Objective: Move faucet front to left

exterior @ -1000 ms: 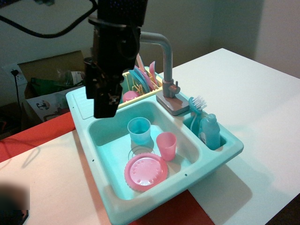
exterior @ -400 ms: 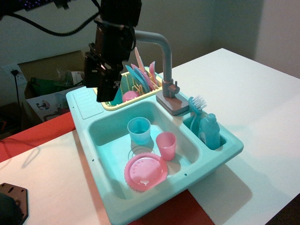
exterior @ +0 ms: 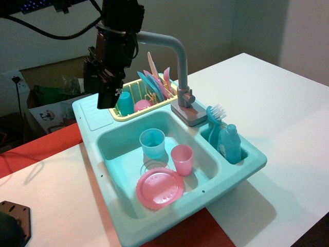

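No readable text, label, brand or number anywhere around the teal toy sink point(exterior: 247, 164); only an illegible printed picture on the cardboard box point(exterior: 49, 110) behind the sink, too blurred to make out.

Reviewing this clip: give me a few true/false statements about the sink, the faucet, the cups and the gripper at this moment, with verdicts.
1. The faucet stands upright on its base at the back of the sink. True.
2. The pink plate sits in the dish rack. False: it lies in the basin, at the front.
3. A blue cup and a pink cup stand side by side in the basin. True.
4. The gripper is holding the brush. False: the brush stands in the side compartment beside a blue bottle, far from the gripper.
5. The spout points toward the bottle. False: it reaches toward the arm, over the rack side.
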{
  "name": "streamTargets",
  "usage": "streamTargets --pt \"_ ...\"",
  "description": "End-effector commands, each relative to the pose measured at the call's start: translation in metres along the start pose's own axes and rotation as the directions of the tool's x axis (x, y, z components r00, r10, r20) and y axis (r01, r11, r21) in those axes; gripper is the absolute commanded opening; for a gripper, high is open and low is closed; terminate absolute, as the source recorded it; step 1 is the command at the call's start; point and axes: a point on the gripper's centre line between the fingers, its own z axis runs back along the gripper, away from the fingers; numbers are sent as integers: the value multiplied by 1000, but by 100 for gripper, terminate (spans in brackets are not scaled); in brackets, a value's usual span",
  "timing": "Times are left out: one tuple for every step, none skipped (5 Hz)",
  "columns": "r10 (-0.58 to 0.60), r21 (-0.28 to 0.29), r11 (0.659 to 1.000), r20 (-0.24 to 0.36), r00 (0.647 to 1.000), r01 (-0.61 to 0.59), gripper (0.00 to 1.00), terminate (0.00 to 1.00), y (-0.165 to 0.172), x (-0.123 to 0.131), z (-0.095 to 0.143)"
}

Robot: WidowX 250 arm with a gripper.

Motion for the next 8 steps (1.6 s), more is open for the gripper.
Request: streamTargets --pt "124 -32 992 82 989 -122 100 0 43 -15 16" --pt "332 -56 943 89 939 -328 100 0 91 -25 20" --pt "501 -103 863 67 863 -494 100 0 134 -38 20" --pt "518 -109 853 46 854 -511 100 0 127 -46 13" --pt "448 -101 892 55 892 -442 100 0 94 -59 8" --pt "237 -125 967 113 965 -223 100 0 47 -67 7" --pt "100 -137 987 139 985 -81 100 0 14 -83 6" --pt "21 -104 995 139 990 -7 100 0 -16 -105 1"
